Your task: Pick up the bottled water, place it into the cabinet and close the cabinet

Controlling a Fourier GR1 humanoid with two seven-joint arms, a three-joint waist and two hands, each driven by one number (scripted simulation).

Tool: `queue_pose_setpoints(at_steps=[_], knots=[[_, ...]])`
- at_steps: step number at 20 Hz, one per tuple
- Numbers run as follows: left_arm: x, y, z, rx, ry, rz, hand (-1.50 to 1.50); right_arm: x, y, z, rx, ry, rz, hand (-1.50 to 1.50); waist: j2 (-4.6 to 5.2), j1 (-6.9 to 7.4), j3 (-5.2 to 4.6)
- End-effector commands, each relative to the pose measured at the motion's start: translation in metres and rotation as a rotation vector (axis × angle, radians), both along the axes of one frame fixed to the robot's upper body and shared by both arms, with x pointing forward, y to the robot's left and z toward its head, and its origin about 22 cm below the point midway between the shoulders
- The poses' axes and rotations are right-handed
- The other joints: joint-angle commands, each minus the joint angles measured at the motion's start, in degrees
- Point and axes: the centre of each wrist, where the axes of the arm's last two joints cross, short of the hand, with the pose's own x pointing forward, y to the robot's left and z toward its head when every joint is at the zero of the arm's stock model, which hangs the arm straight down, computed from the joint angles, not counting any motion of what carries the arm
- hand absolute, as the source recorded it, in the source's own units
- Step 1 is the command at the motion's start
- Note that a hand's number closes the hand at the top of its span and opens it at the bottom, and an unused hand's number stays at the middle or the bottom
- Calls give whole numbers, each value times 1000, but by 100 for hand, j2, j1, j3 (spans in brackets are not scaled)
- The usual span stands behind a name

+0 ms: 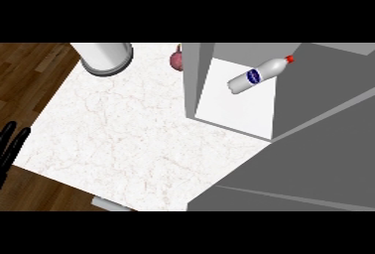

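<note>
Bottle in cabinet, far from hand

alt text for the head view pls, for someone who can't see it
A bottled water lies on its side inside an open grey cabinet on a white marble counter. The left hand rests open at the left edge; the right hand is out of view.

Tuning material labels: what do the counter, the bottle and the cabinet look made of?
Counter: looks like white marble or stone, with faint reddish veins. Bottle: probably white plastic, smooth, with a red cap and blue label, lying inside the cabinet. Cabinet: flat matte grey panels, white inside; painted wood or metal, cannot tell which.
</note>
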Motion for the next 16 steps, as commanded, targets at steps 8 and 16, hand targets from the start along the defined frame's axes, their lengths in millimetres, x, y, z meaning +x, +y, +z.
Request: queue_pose_setpoints(at_steps=[8,16], knots=[[2,2,-6,-8,15,1,-150,75,31,2,-117,39,-149,150,-54,-45,31],[4,11,-7,-9,30,21,-150,141,86,20,-75,114,-283,150,-122,-235,86]])
